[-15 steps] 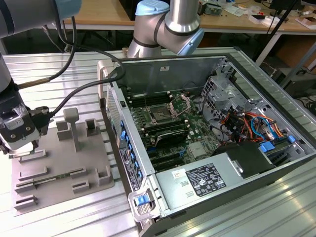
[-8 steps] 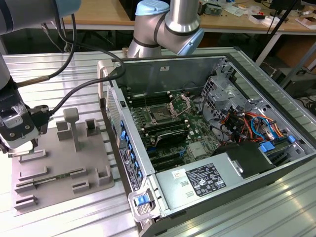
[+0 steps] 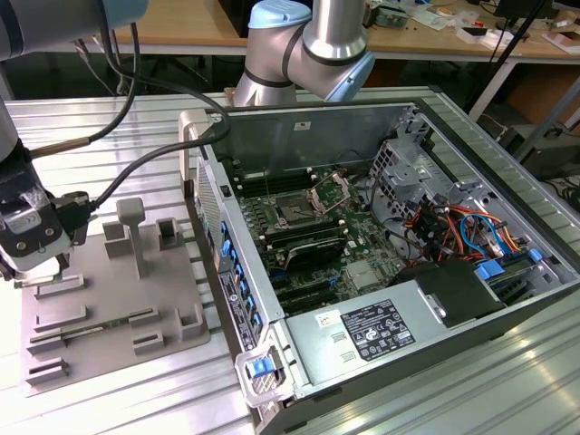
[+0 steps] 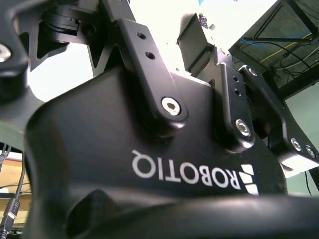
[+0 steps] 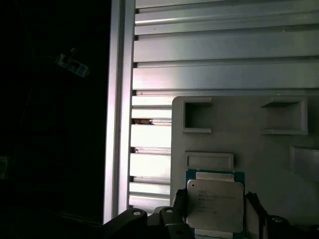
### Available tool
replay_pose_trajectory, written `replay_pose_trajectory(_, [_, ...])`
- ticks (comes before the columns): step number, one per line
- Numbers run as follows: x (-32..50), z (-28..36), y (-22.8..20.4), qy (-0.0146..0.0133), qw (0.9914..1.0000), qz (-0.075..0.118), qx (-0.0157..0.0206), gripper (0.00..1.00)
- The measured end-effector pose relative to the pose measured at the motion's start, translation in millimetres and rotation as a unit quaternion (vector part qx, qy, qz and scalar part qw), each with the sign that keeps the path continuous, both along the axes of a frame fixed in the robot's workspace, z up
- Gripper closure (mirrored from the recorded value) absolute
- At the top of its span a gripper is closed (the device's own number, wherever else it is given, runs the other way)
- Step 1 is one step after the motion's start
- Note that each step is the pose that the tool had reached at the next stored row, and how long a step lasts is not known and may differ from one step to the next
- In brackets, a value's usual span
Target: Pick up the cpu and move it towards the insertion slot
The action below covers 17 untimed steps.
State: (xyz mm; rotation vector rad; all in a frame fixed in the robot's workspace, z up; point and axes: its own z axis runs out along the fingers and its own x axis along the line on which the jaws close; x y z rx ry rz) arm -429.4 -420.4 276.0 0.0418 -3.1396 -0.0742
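The tool (image 3: 38,263) hangs low over a flat grey plate (image 3: 109,299) at the exterior view's left. The plate lies on a ribbed metal desk (image 3: 109,118). It has small raised blocks and little pockets on it. A black cable (image 3: 136,172) runs from the tool up toward the big robot arm (image 3: 317,45).

In the first wrist view, the tool (image 5: 215,211) is pinching the cpu (image 5: 215,201). One dark finger (image 5: 180,206) sits against one side of the chip, and another sits against the other side. The cpu is a flat square with a pale silver top and a thin green edge around it. It is right over the grey plate (image 5: 279,164), next to a small box shape on that plate. The chip does not touch the plate but is a bit above it. Past the plate you can see the shiny ribs of the desk (image 5: 224,50).

An open computer case (image 3: 381,136) lies on the desk beside the plate, toward the exterior view's right. The insertion slot (image 3: 294,211) is inside it, on the green board. It is a square with a dark middle and a shiny metal frame, and its metal flap (image 3: 331,188) stands tipped up. The cpu and the tool are well apart from the slot, with the case wall between them.
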Motion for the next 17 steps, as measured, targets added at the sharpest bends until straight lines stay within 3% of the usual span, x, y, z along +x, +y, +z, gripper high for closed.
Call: replay_pose_trajectory(17, [0.0, 4.5, 0.0, 0.0000, 1.00000, 0.000, 0.0000, 0.45])
